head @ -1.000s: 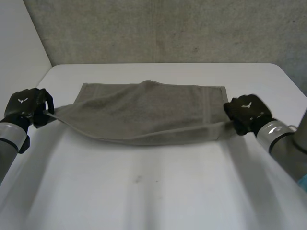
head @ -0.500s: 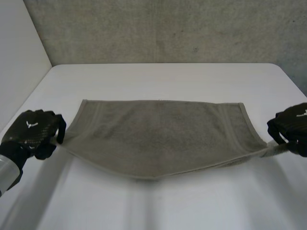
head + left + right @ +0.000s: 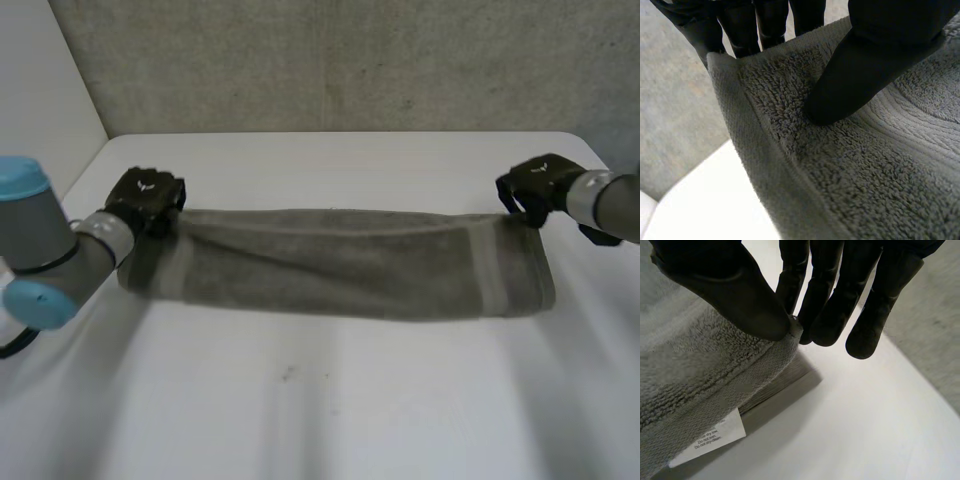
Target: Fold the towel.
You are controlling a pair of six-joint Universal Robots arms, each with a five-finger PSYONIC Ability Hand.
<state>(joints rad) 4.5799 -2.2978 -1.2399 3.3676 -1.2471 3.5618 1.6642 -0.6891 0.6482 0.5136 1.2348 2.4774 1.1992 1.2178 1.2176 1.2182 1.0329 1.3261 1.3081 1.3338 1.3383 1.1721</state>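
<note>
currently, item one: towel, grey-brown terry with a woven band near each short end, is lying as a long, narrow strip across the middle of the table, running from side to side. more than one layer is showing at its right end: an upper layer is curving over a flatter one that is resting on the tabletop.

item two: left hand is sitting at the towel's far left corner. from its own wrist, the thumb is pressing down into the pile just inside the hem while the fingers are reaching round behind the edge, so the corner is being pinched between them. the hem below the thumb is hanging clear above the white surface.

item three: right hand is sitting at the towel's far right corner. from its own wrist, the thumb is closing against the nearest fingertips with the tip of the upper layer caught between them; the remaining fingers are hanging straight beside it, touching nothing.

item four: label, white with small print, is sticking out from under the upper layer, below the right hand's thumb.

item five: left arm and right arm are reaching in from opposite sides of the table.

item six: wall, rough grey, is standing behind the table's far edge.
</note>
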